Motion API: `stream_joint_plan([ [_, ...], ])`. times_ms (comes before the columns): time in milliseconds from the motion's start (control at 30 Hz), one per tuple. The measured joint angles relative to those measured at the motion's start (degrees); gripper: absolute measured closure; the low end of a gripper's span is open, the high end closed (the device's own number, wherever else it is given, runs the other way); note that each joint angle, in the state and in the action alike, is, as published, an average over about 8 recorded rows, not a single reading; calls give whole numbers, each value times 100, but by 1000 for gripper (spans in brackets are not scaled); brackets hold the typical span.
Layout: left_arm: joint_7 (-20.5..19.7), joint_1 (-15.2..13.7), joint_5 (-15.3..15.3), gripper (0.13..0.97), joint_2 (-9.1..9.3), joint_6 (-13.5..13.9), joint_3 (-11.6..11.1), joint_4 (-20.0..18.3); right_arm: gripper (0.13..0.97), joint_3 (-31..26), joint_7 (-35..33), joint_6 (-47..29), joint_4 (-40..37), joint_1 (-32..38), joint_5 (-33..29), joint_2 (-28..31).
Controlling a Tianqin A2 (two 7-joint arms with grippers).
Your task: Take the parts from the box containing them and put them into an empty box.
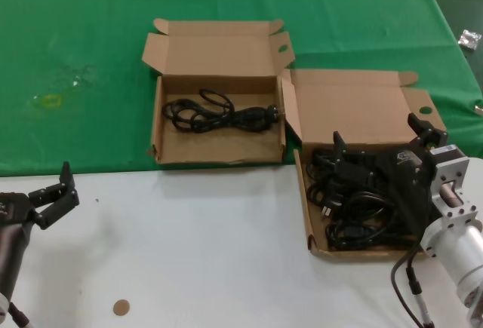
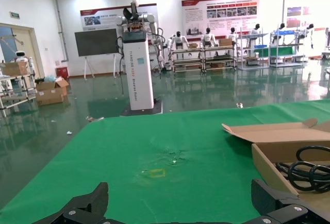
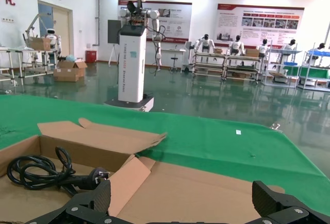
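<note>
Right gripper (image 1: pixel 381 143), fingers spread, hangs over the box containing them (image 1: pixel 317 245), above its heap of black cables (image 1: pixel 355 211). Left gripper (image 1: pixel 54 192), also spread, sits idle well left of that box. Beyond, touching its far-left corner: another box (image 1: pixel 162 117), holding one coiled cable (image 1: pixel 219 113).

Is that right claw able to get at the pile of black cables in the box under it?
Probably yes. The right gripper hangs open directly over the cables in the right-hand box, whose lid is folded back, so nothing blocks it.
</note>
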Motion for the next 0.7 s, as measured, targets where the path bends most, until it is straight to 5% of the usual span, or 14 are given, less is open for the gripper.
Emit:
stream_joint_plan([
  [700, -2, 0, 0, 132, 0, 0, 0, 0, 129, 0, 0, 0, 0, 0, 0, 0],
])
